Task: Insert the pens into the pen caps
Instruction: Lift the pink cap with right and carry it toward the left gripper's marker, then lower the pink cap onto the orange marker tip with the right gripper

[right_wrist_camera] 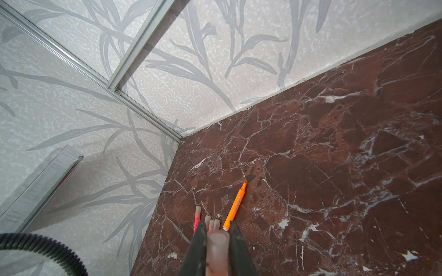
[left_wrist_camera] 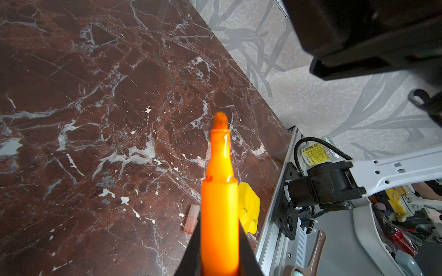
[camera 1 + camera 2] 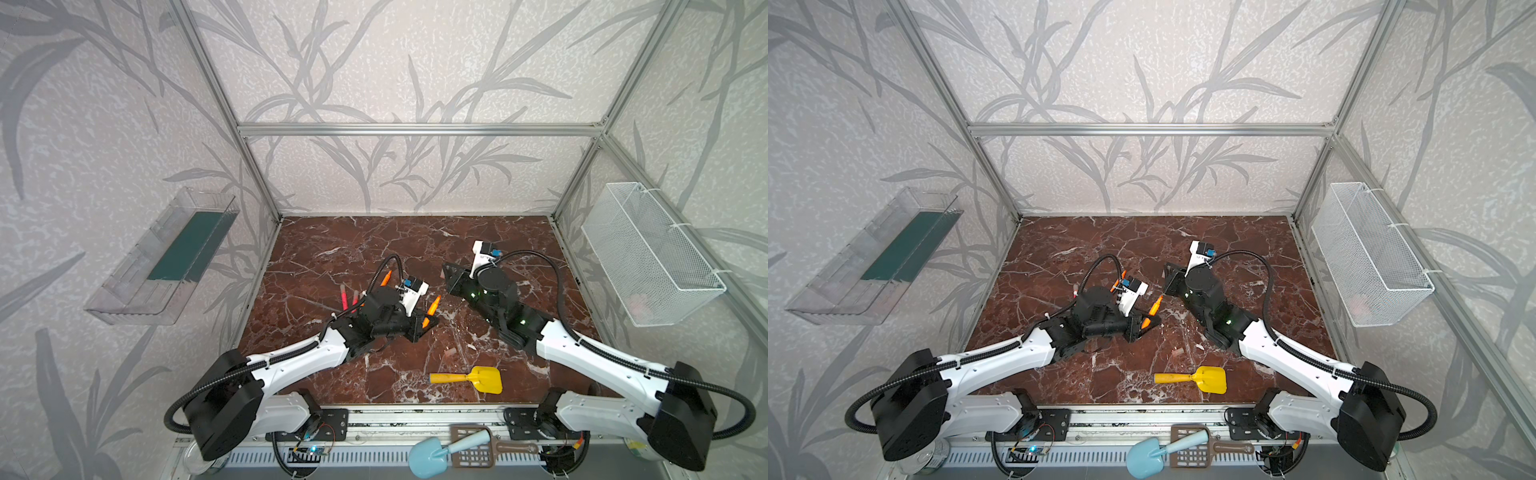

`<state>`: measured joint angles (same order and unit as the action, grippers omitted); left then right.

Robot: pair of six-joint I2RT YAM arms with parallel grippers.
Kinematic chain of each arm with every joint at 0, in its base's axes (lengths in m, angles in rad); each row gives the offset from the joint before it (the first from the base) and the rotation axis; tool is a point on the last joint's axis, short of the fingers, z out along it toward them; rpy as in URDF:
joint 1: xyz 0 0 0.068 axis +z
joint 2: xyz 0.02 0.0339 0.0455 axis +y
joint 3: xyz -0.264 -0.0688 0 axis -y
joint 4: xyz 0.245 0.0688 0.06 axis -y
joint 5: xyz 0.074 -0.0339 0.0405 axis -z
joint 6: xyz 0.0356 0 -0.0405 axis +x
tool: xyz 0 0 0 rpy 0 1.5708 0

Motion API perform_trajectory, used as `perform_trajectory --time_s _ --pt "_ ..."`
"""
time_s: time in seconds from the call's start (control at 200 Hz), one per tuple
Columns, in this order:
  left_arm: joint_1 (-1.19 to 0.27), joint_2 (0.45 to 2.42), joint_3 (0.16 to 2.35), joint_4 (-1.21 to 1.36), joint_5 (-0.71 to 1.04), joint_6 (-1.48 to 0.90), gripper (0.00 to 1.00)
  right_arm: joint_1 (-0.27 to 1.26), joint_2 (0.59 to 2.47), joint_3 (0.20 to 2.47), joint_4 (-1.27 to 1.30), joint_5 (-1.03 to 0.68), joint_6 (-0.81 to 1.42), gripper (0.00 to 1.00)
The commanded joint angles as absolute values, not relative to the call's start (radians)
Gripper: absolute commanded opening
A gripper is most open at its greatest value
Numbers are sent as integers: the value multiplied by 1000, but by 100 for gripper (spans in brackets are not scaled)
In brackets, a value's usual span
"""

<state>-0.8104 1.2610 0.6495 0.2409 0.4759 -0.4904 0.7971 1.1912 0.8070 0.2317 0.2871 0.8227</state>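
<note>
capping step: pen and cap both held above mid counter, near each other, not mated yet.
left hand [image 2: 218,241] is clamped on an orange pen [image 2: 220,203]: glossy smooth barrel, stepped neck, stubby felt tip sticking out free. right hand [image 1: 217,229] is pinched on a pen cap [image 1: 217,248], a short frosted pinkish tube; can't tell which end is open. next move, i'd say: line up both axes, then push straight, since slim round plastic may slip or cock. a spare orange pen [image 1: 235,205] and loose caps [image 1: 211,223] lie on the veined red marble counter [image 1: 334,167]; a yellow shovel [image 3: 478,379] lies nearer the front.
</note>
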Motion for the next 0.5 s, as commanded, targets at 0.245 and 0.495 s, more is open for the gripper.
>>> perform_trajectory --time_s 0.245,0.495 --pt "-816 1233 634 270 433 -483 0 822 1188 792 280 311 863 7" --pt "-816 1188 617 261 387 -474 0 834 1178 730 315 293 925 8"
